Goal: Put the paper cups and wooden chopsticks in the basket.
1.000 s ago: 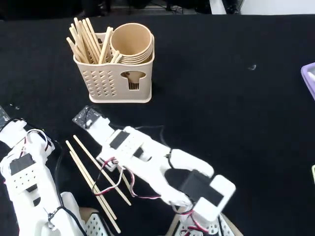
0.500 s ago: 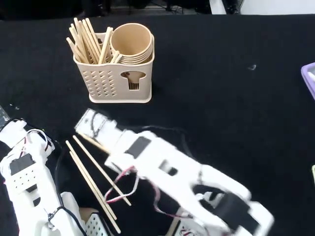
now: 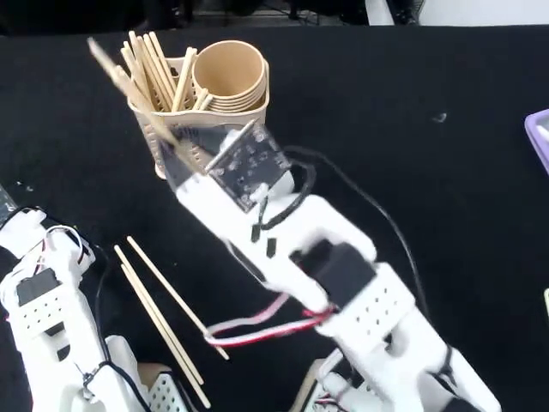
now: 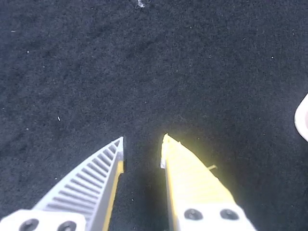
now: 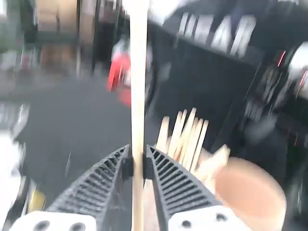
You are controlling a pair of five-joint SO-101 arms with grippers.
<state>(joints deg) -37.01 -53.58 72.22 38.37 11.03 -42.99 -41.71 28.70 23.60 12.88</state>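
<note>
The beige basket stands at the back left, with a stack of paper cups and several wooden chopsticks in it. My right gripper is raised in front of the basket, shut on one chopstick that slants up over the basket's left side. The right wrist view has that chopstick pinched in the gripper, with the basket's chopsticks and a cup beyond. Three chopsticks lie on the table near the front left. My left gripper is open over bare black cloth.
The left arm rests at the front left corner beside the loose chopsticks. A purple object shows at the right edge. The black table stretches to the right of the basket.
The right arm lifted a chopstick from the front-left pile and swung it up to the basket; three chopsticks stay on the table. The left arm has kept still.
</note>
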